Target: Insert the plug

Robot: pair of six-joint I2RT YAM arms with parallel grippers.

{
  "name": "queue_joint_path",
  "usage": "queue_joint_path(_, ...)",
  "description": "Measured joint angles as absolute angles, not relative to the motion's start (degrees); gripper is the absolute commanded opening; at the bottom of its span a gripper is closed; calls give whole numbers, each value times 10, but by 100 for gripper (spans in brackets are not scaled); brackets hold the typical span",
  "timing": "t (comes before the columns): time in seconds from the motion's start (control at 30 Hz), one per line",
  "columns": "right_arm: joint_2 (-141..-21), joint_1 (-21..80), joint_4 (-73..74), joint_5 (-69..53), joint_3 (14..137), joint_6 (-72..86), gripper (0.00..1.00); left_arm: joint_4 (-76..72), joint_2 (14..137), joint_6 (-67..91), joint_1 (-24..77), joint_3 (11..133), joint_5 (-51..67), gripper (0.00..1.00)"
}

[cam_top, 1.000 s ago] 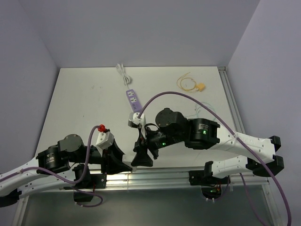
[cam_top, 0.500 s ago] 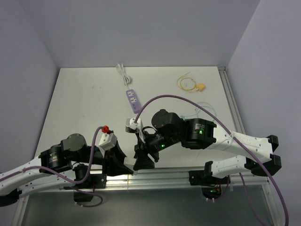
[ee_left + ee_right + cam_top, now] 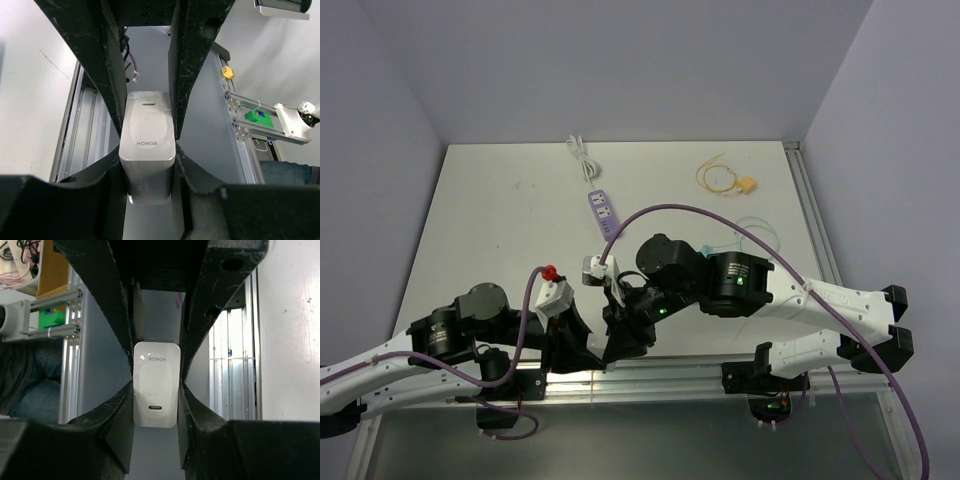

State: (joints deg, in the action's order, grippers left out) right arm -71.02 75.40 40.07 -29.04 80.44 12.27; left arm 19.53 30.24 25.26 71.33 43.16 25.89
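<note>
A white charger block (image 3: pixel 147 145) marked HONOR is gripped between the fingers of my left gripper (image 3: pixel 147 125), which is shut on its sides. My right gripper (image 3: pixel 156 385) is shut on the same charger block (image 3: pixel 156 390) from the other end, pads against both sides, with the port end facing this camera. In the top view, left gripper (image 3: pixel 592 355) and right gripper (image 3: pixel 613 350) meet tip to tip over the table's near edge. The plug (image 3: pixel 747 184), small and yellow-tan on a looped yellow cable (image 3: pixel 717 176), lies at the far right. The purple power strip (image 3: pixel 603 211) lies at the far middle.
The strip's white cord (image 3: pixel 582 158) runs toward the back wall. An aluminium rail (image 3: pixel 650 375) lines the near edge below both grippers. A thin clear cable loop (image 3: pixel 760 232) lies just beyond the right arm. Walls enclose the table on three sides.
The right arm edged slightly nearer, onto the charger in the left gripper, and its jaws narrowed onto the block. The left arm shifted slightly right, still gripping.
</note>
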Motion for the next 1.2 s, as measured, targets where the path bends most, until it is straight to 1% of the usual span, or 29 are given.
queue_joint_path(0.07,-713,754,404,-291,804,125,28,195,302,255,713,429,259,0)
queue_joint_path(0.1,-715,754,405,-294,804,124,17,195,302,257,713,427,260,0)
queue_joint_path(0.17,-718,754,408,-298,804,122,3,196,302,259,713,424,261,0)
queue_joint_path(0.2,-719,754,410,-299,804,122,0,196,302,260,713,424,262,0)
queue_joint_path(0.3,-721,755,411,-296,804,121,0,200,302,261,713,424,260,0)
queue_joint_path(0.33,-720,755,409,-294,801,120,0,202,302,262,713,424,256,8)
queue_joint_path(0.4,-714,758,397,-284,790,120,0,210,298,261,713,424,247,16)
queue_joint_path(0.43,-708,759,385,-277,779,120,0,214,296,260,714,424,241,29)
queue_joint_path(0.5,-694,761,362,-260,757,121,0,219,290,257,714,424,225,43)
queue_joint_path(0.53,-684,761,347,-250,745,121,0,220,287,255,715,424,214,58)
queue_joint_path(0.6,-667,762,339,-220,727,119,0,221,278,262,714,424,176,71)
queue_joint_path(0.63,-657,763,340,-204,717,119,0,220,273,264,714,424,158,81)
queue_joint_path(0.73,-637,763,344,-164,700,116,0,221,252,273,714,426,103,96)
queue_joint_path(0.83,-625,763,347,-129,697,115,0,222,232,283,713,429,47,100)
queue_joint_path(1.03,-610,762,350,-19,665,115,0,244,159,300,713,431,-74,100)
queue_joint_path(1.2,-611,722,361,42,601,99,0,247,105,309,713,431,-115,100)
